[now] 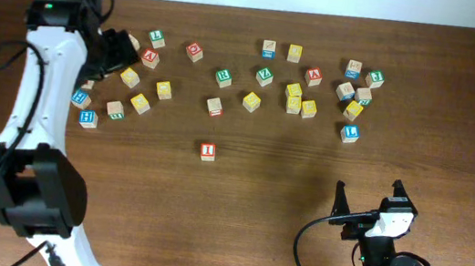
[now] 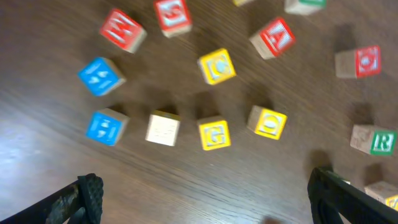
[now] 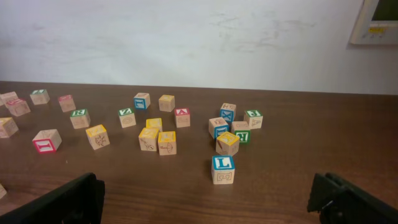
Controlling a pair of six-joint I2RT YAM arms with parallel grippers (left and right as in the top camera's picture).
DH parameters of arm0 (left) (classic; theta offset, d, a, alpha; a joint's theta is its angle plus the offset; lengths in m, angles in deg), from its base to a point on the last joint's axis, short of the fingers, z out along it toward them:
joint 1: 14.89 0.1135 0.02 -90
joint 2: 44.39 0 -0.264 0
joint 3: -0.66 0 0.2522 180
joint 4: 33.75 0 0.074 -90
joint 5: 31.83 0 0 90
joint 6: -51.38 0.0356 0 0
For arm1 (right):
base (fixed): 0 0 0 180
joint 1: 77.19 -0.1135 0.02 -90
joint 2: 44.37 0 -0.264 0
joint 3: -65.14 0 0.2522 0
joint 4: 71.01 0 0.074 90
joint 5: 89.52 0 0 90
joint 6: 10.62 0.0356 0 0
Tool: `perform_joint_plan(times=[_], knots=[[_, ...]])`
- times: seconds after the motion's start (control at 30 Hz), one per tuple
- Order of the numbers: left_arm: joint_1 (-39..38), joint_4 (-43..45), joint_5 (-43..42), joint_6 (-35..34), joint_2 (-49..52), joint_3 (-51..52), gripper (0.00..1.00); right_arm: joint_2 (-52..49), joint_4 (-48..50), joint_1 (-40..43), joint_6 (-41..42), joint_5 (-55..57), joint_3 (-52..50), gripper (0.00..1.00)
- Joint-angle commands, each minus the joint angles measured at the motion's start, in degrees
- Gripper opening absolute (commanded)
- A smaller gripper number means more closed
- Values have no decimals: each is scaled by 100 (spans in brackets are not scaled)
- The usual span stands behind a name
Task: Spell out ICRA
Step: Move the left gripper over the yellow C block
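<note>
The left arm (image 1: 36, 88) reaches toward the far left corner of the worktop (image 1: 251, 236). There the left fingers (image 2: 84, 198) hang spread wide above a loose cluster of letter blocks, pinching nothing. Below them in the left wrist view lie a yellow C block (image 2: 217, 66), a yellow G block (image 2: 214, 134) and a red A block (image 2: 273, 37). A green R block (image 2: 373, 141) lies toward the right of that view, and all four sit apart from one another. The red I block (image 1: 208, 150) stands alone near the middle of the worktop, nearer the robot-side edge than every other block. The remaining blocks are scattered in a band along the far edge. The right fingers (image 3: 78, 200) are spread and empty too, raised near the robot-side edge toward the right corner. A blue L block (image 3: 223, 169) is the closest block ahead of them, well apart.
</note>
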Motion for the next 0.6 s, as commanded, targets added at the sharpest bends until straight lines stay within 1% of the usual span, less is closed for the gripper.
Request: perform_joint_plan(times=[0.0,0.07,0.17,0.27,0.3,0.4,0.5,0.57], knots=[[-321,9,-428,-33,363,-13,96,39,-37,-33,-20,46,-31,98],[-551,94,-402,-50,387,-13,95,39,-37,-33,-20,46,-31,98],[-710,358,166,-52,387,-13,96,39,-37,-33,-20,46,-31,99],[-715,448,144,-52,387,-13,95,39,-37,-33,-20,46,-31,99],[-715,435,144,-52,387,-13,93,39,-37,-33,-20,46,-31,98],[-601,415,155,-103,387,-13,90,39,-37,-33,-20,46,-31,98],[-236,306,37,-992,387,-13,89,39,-37,-33,-20,46,-31,98],[-61,334,26,-1001,387,-13,89,39,-37,-33,-20,46,-31,98]])
